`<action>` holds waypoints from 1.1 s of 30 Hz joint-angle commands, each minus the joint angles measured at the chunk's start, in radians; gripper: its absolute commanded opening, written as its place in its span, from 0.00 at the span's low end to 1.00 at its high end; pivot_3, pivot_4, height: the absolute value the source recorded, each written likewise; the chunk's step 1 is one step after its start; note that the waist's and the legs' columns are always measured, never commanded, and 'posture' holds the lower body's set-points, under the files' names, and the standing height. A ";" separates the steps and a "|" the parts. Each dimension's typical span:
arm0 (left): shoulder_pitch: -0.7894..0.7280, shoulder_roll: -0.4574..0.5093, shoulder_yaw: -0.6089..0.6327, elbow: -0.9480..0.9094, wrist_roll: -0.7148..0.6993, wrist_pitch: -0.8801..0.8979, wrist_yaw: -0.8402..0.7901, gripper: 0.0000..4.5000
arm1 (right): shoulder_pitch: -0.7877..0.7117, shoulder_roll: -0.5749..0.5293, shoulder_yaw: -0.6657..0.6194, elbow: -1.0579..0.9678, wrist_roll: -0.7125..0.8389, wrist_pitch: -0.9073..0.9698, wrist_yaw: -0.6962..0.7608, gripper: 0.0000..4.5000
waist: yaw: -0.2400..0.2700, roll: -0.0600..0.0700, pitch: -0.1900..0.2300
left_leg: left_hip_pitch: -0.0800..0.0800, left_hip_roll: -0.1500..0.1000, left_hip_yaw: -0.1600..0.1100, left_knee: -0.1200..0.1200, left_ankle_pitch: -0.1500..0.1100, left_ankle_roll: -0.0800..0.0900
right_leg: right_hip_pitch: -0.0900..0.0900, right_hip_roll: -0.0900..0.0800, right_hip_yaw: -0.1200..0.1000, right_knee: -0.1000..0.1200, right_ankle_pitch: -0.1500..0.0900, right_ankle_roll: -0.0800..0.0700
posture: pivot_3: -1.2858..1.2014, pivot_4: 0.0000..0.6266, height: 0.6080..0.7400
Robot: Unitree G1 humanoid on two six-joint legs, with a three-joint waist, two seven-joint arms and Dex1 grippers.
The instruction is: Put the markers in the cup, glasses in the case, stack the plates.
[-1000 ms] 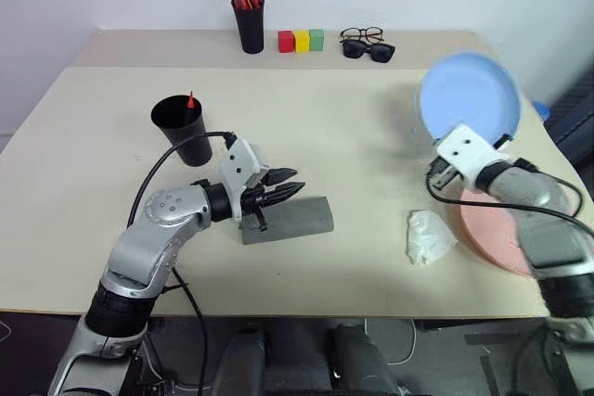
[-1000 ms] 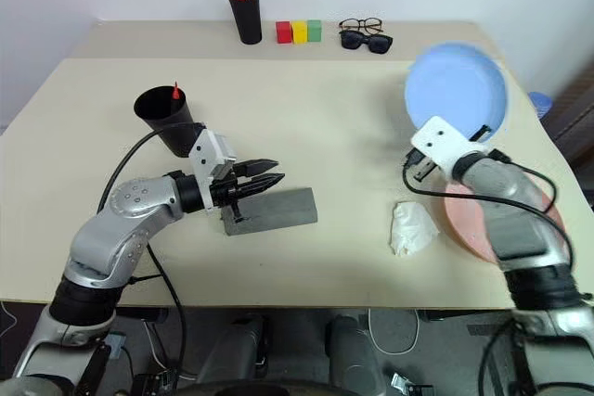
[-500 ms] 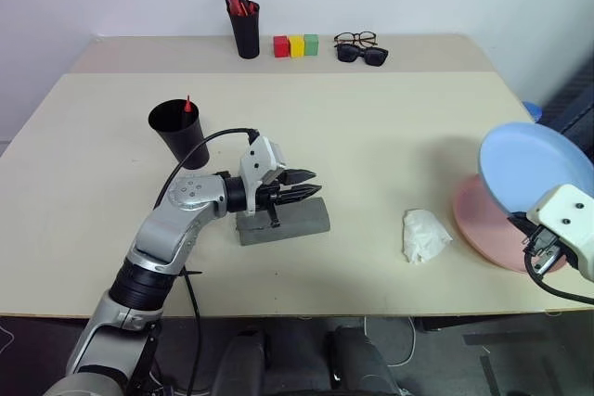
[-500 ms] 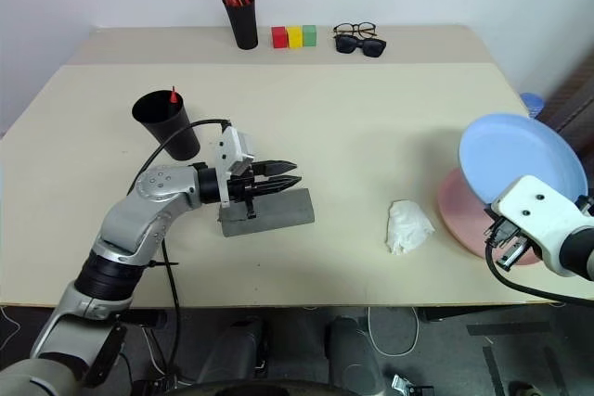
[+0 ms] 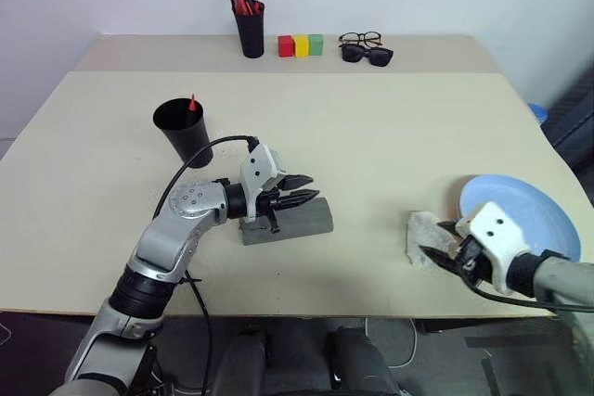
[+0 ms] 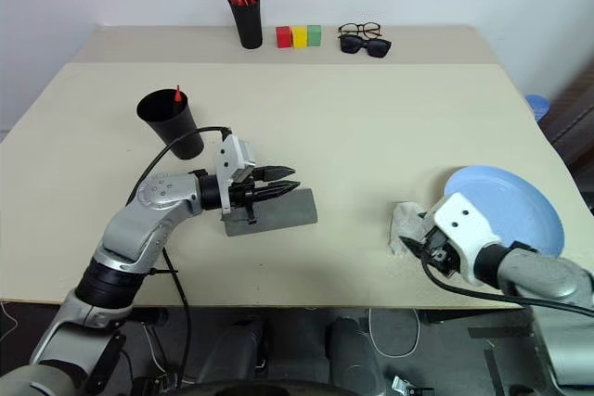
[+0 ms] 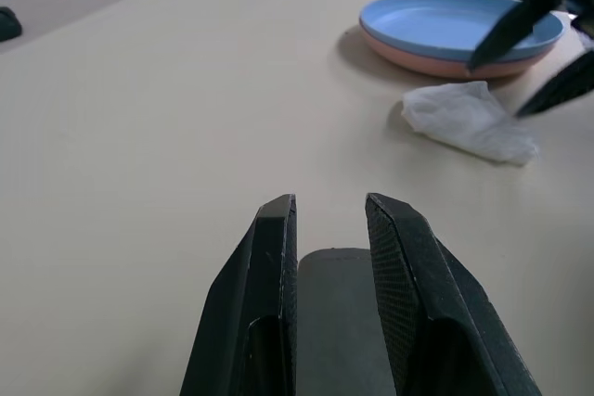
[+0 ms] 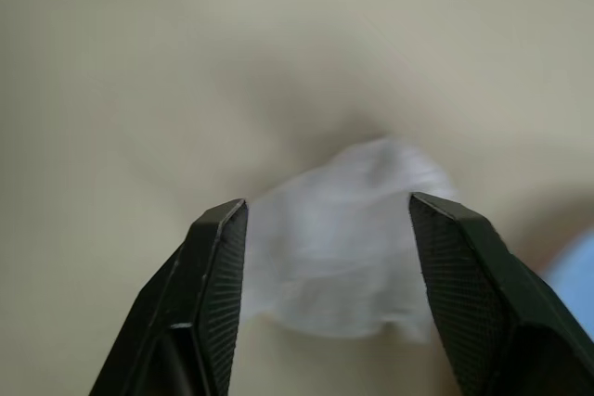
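The black cup [image 5: 183, 129] stands left of centre with one marker's red tip [image 5: 192, 102] poking out. The grey case [image 5: 288, 220] lies closed in front of it. My left gripper [image 5: 314, 186] hovers just over the case, its fingers [image 7: 269, 266] narrowly apart and nothing between them. The light blue plate [image 5: 522, 218] rests on the pink plate [image 7: 436, 60] at the near right. My right gripper [image 5: 432, 238] is open just left of the plates, over a crumpled tissue [image 8: 339, 248]. The glasses are at the back edge.
A black pen holder [image 5: 249, 27] with red pens, three coloured blocks [image 5: 300, 44], clear spectacles [image 5: 362, 37] and black sunglasses [image 5: 368, 53] line the back edge. The plates sit close to the table's right and front edges.
My right gripper lowered the blue plate onto the pink one, let go, opened and drew back beside the tissue. The left gripper stayed over the case.
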 commanded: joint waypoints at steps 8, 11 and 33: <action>0.000 0.010 0.023 -0.042 -0.007 0.003 0.018 0.25 | -0.030 0.076 0.031 0.119 0.008 0.005 -0.116 0.44 | -0.004 0.000 0.000 | 0.001 0.000 0.000 0.000 0.000 0.000 | 0.000 0.001 0.001 0.000 0.000 0.000 | 0.52 0.24 1.00; 0.002 0.011 0.023 -0.042 -0.008 0.002 0.017 0.25 | -0.038 0.073 0.025 0.117 0.019 -0.011 -0.121 0.13 | -0.003 0.000 0.000 | 0.001 0.000 0.000 0.000 0.000 0.000 | 0.000 0.001 0.001 0.000 0.000 0.000 | 0.52 0.24 1.00; 0.110 0.116 0.153 -0.030 -0.009 -0.006 0.046 0.25 | -0.078 0.006 -0.159 -0.039 0.299 0.154 -0.025 0.53 | -0.001 0.000 0.000 | 0.001 0.001 0.000 -0.005 0.000 0.000 | -0.001 0.000 0.001 -0.001 0.000 0.000 | 0.52 0.24 1.00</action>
